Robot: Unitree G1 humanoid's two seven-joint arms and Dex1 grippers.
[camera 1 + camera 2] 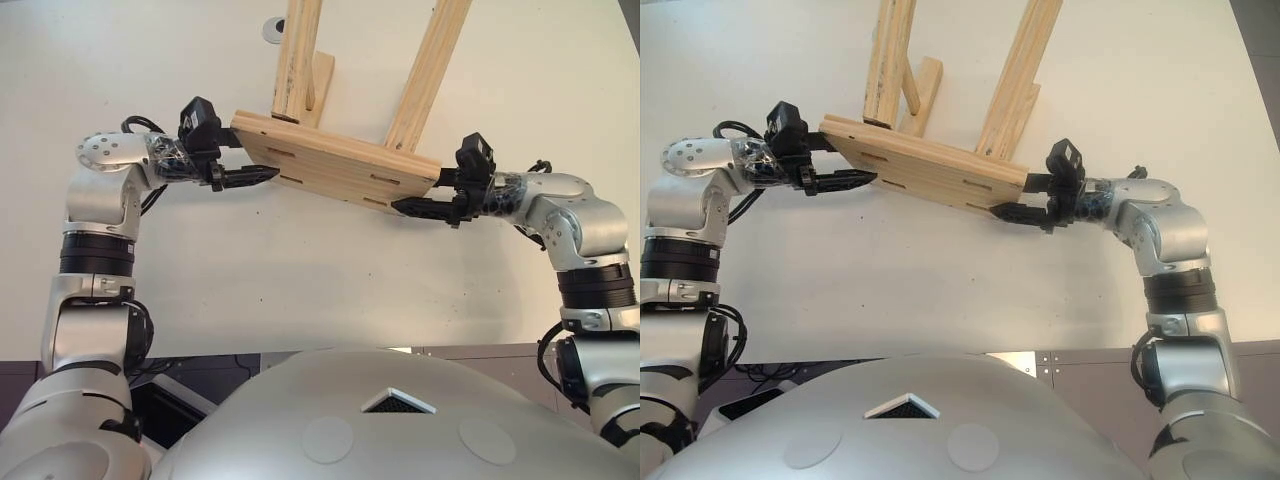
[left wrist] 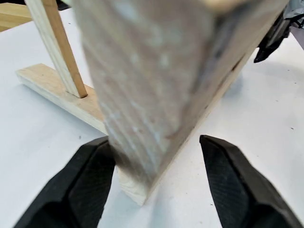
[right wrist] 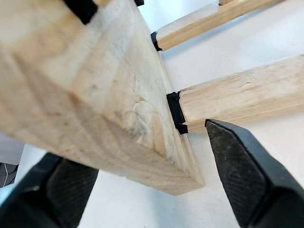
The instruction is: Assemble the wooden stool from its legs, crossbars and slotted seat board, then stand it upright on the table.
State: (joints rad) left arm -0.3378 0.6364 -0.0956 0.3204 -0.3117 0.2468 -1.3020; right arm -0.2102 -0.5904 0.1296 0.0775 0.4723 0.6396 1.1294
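The wooden stool lies on its side on the white table [image 1: 250,280], with the slotted seat board [image 1: 330,165] on edge facing me. Two legs [image 1: 425,70] run away from the board toward the far side, with a crossbar [image 1: 322,85] between them. My left gripper [image 1: 255,160] is open and straddles the board's left end; one finger [image 2: 85,185] touches the wood and the other stands off. At the board's right end my right gripper [image 1: 418,192] is open too, a finger [image 3: 242,175] on each side of the edge with gaps.
A small round grey spot [image 1: 272,30] marks the table at the far side beside the legs. The table's near edge [image 1: 300,350] runs just in front of me. Bare tabletop lies between the board and that edge.
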